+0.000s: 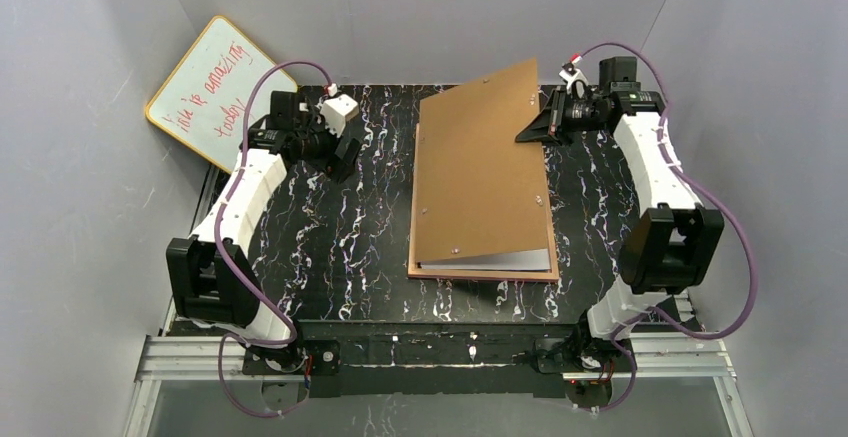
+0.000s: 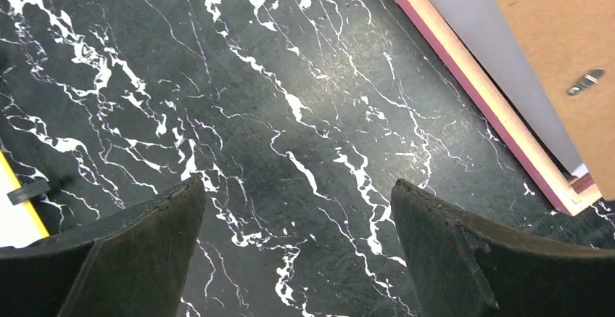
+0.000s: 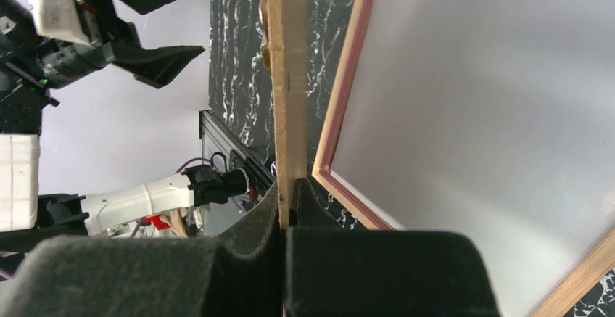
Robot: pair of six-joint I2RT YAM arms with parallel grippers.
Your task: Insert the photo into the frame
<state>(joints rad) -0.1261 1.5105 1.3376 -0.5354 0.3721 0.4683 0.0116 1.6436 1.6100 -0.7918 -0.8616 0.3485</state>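
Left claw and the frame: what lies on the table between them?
Nothing but bare black marbled tabletop. The left wrist view shows it running unbroken from the open left claw to the pink edge of the frame; the top view agrees.

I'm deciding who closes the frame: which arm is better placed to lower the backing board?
Probably the right: the right gripper is shut on the backing board, holding it tilted over the frame. The left gripper hangs open over the table, touching nothing.

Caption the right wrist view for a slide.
Right gripper clamps the backing board by its edge, tilted above the frame.
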